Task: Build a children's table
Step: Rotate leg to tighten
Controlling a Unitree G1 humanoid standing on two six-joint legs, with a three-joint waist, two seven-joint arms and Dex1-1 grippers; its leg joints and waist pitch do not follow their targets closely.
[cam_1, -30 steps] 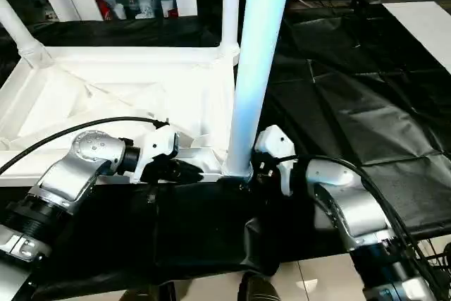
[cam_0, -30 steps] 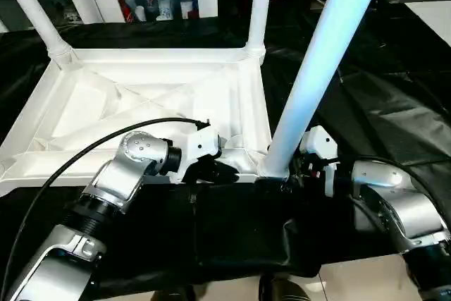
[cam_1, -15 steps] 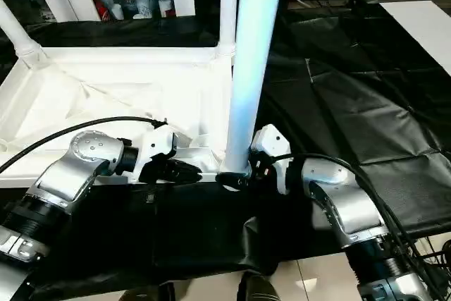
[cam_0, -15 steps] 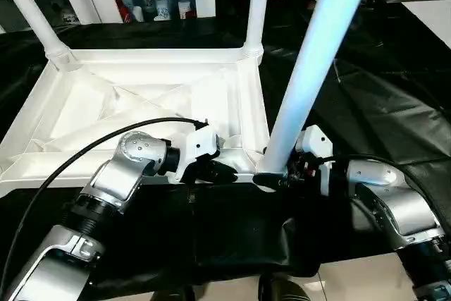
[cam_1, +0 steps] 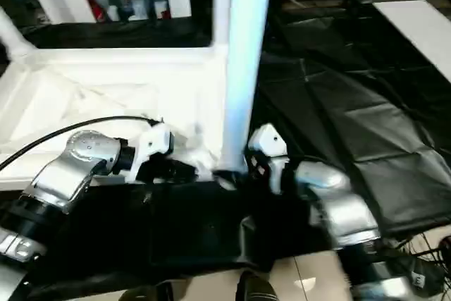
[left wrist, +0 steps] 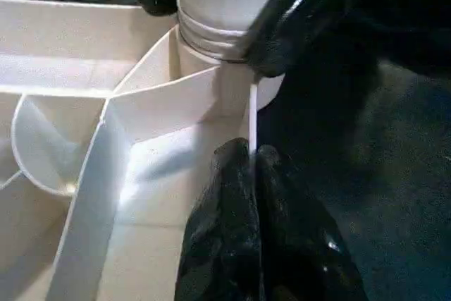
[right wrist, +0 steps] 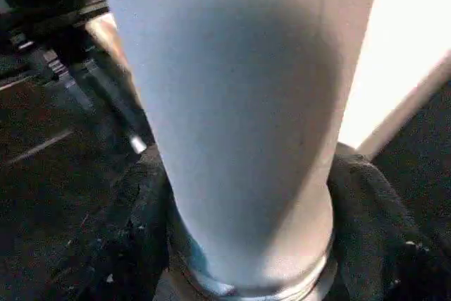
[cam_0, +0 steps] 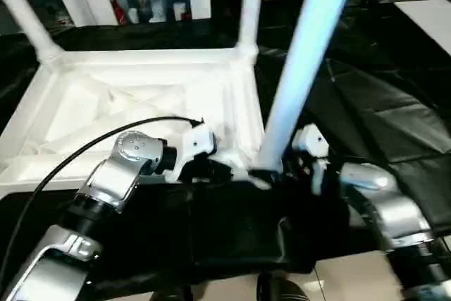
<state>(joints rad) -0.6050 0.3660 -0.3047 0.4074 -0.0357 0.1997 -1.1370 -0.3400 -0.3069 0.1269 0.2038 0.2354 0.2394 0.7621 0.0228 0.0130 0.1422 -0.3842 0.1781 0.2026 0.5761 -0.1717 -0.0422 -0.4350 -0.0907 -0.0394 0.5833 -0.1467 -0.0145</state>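
Tabletop (cam_0: 141, 96) is laid upside down on black sheet (cam_0: 394, 111), two legs seated at far corners. Near-right leg (cam_0: 299, 68) is clasped at its base by R gripper (right wrist: 246, 244), fingers wrapped around the tube over the corner socket (left wrist: 211, 47). L gripper (left wrist: 257, 195) is pinched fully closed, tips holding the thin tabletop rim beside that socket

White square plastic tabletop (cam_0: 141, 96): smooth, moulded, faint sheen on ribbed underside. Long white tubular plastic leg (cam_0: 299, 68): smooth, satin. Black plastic sheeting (cam_0: 394, 111): glossy, creased. Silver metal forearms (cam_0: 120, 174): brushed, shiny. Black gripper fingers (left wrist: 261, 237): glossy, rubbery.
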